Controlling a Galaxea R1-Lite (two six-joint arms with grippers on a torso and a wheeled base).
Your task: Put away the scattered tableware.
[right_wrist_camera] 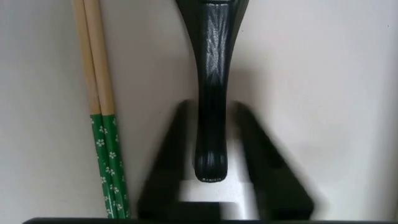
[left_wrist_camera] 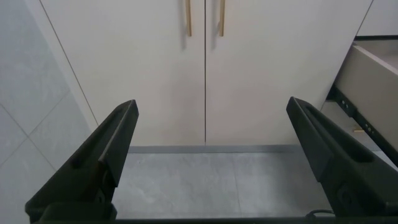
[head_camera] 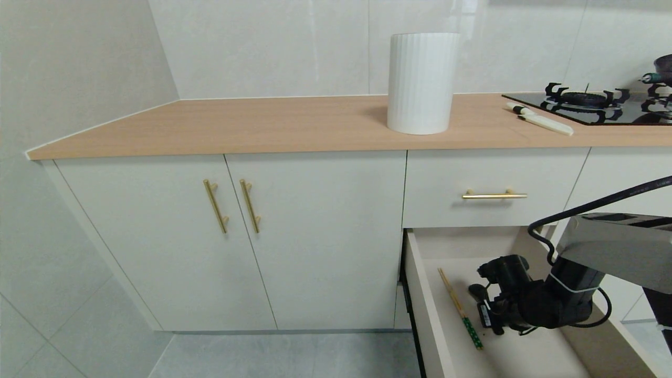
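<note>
Left hand (left_wrist_camera: 211,106) hangs low by the cabinet doors, wide open and holding nothing. Over in the open drawer (head_camera: 420,294) the chopsticks (head_camera: 461,310) lie flat on the bottom. Just beside them the black spoon (right_wrist_camera: 210,74) is down there too, its handle sitting inside the right hand (head_camera: 488,295); that one's opening, not clamped on. Further right, what looks like a white knife (head_camera: 543,123) sits on the surface (head_camera: 262,126) by the stove (head_camera: 583,100), so I'd guess one piece left.
</note>
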